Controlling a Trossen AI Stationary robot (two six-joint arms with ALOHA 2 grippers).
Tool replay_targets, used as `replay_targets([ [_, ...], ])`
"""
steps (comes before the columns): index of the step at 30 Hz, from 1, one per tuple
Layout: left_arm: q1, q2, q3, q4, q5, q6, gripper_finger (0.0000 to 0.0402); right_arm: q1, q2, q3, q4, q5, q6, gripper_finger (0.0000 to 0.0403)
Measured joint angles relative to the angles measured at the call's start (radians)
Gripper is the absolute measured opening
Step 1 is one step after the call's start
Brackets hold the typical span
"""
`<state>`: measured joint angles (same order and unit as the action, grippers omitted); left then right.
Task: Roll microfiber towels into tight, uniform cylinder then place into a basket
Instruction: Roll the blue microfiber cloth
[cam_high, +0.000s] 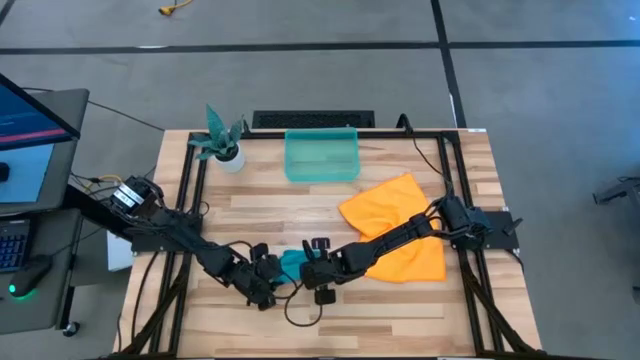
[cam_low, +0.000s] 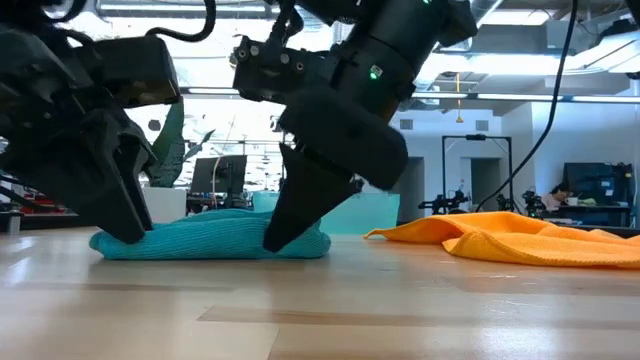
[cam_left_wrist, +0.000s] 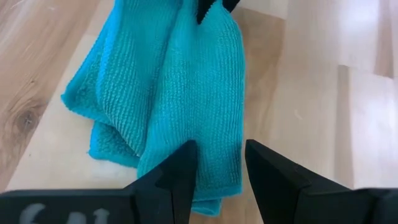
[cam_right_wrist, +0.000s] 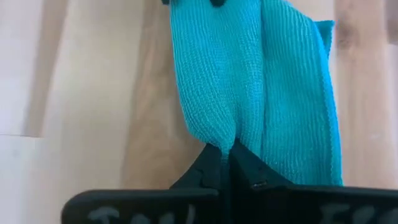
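— Where are the cloths?
— The blue towel (cam_low: 210, 238) lies bunched in a low roll at the table's front, pinched at one end by my right gripper (cam_right_wrist: 227, 155). The orange towel (cam_high: 395, 225) lies crumpled near the empty basket (cam_high: 321, 157).

Both my arms are matte black, built of chunky jointed segments with black cables looping off them. The right arm (cam_low: 370, 60) carries a small green light on its housing. Each pincer ends in two tapered black fingers (cam_left_wrist: 177, 177), with pale lettering on the bar beneath.
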<state>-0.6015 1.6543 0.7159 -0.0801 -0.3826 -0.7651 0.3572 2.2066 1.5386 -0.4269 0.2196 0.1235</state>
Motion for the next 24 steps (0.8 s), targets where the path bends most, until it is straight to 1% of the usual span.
replay_targets([
  [4,-0.028,0.0,0.046,-0.074,-0.013,0.009,0.0132,0.0,0.0,0.007,-0.008,-0.027,0.037,0.0025],
  [7,-0.055,0.0,0.082,-0.138,-0.065,0.015,0.0132,0.0,0.0,0.007,-0.008,-0.028,0.043,0.0034],
  [9,-0.076,0.0,0.098,-0.159,-0.108,0.052,0.0132,0.0,0.0,0.007,-0.01,-0.03,0.044,0.0034],
  [12,-0.112,0.0,0.105,-0.137,-0.156,0.183,0.0132,0.0,0.0,0.008,-0.011,-0.035,0.044,0.0024],
  [14,-0.132,0.0,0.105,-0.135,-0.18,0.243,0.0132,0.0,0.0,0.008,-0.011,-0.036,0.044,0.0021],
  [20,-0.138,0.017,0.098,-0.122,-0.221,0.254,0.0132,-0.001,0.0,0.008,-0.01,-0.036,0.044,0.0035],
  [24,-0.13,0.087,0.101,-0.049,-0.225,0.353,0.0132,-0.001,0.0,0.009,-0.01,-0.037,0.044,0.0028],
])
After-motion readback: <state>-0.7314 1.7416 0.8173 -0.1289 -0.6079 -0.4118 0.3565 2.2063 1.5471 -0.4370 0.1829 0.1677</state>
